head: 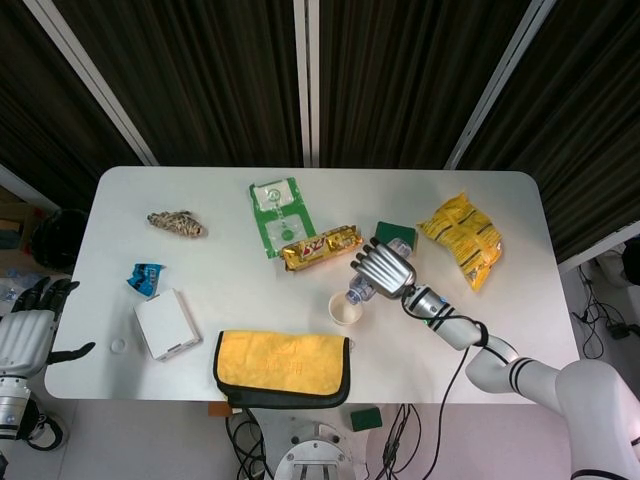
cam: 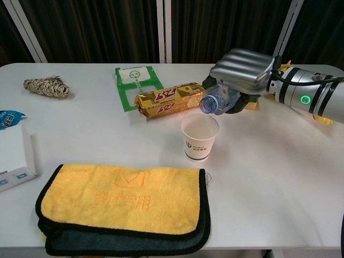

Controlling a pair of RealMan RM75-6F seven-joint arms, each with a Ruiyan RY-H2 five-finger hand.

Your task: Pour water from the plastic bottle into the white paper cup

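Note:
My right hand grips the clear plastic bottle, tipped on its side with its open mouth just above the far rim of the white paper cup. The cup stands upright at the table's middle, in front of the gold snack bar. No stream of water is visible. My left hand hangs off the table's left edge, fingers apart and holding nothing.
A folded yellow towel lies near the front edge. A gold snack bar, a green packet, a yellow chip bag, a woven bundle, a white box and a blue wrapper lie around.

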